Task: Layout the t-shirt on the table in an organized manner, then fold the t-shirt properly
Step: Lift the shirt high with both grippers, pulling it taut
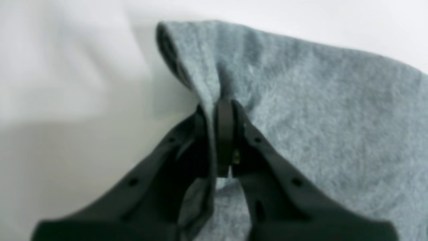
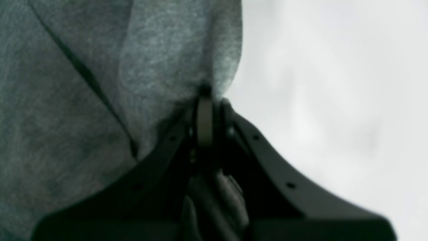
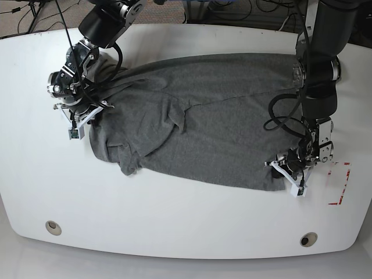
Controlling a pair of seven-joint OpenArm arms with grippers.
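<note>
The heather-grey t-shirt (image 3: 203, 116) lies spread but rumpled across the white table (image 3: 174, 221), with folds and a bunched sleeve on its left side. My left gripper (image 3: 289, 177), at the right of the base view, is shut on the shirt's lower right corner. Close up, the left gripper (image 1: 222, 103) has a ridge of grey t-shirt (image 1: 317, 110) pinched between its black fingers. My right gripper (image 3: 87, 113), at the left of the base view, is shut on the shirt's left edge. In its own view the right gripper (image 2: 209, 97) pinches a fold of the t-shirt (image 2: 83, 100).
A red-and-white tape mark (image 3: 340, 183) lies just right of the left gripper. Two round holes (image 3: 53, 227) (image 3: 308, 239) sit near the table's front edge. Cables and floor show beyond the far edge.
</note>
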